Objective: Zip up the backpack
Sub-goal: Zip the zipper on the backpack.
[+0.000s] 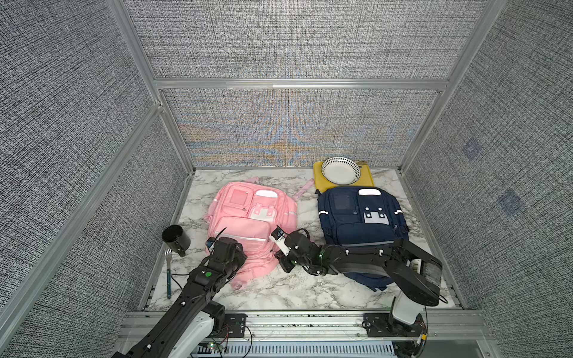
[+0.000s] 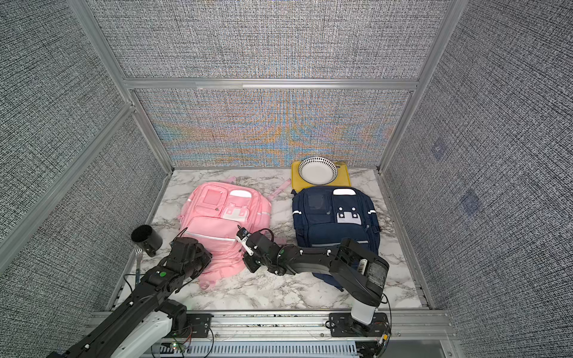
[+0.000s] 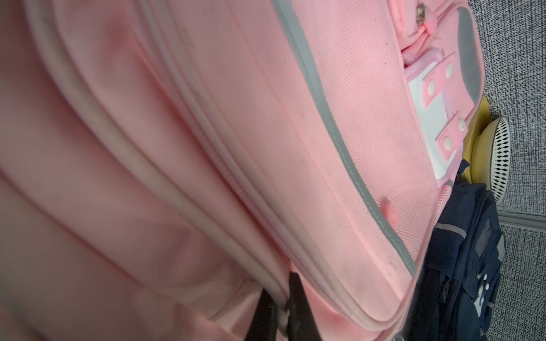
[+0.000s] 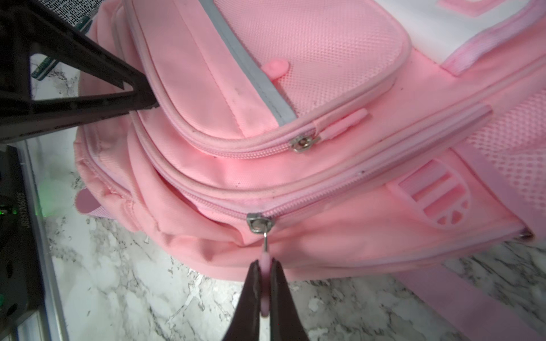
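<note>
Two clamped grips: right gripper (image 4: 266, 274) on slim zipper pull (image 4: 265, 308), left gripper (image 3: 282, 313) pinching seam (image 3: 165, 183) of likely-floppy pink backpack (image 1: 248, 226).

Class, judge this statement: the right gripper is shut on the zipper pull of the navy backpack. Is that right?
Not quite. The right gripper is shut on the zipper pull of the pink backpack, not the navy backpack. The right wrist view shows the pink pull pinched between its jaws.
</note>
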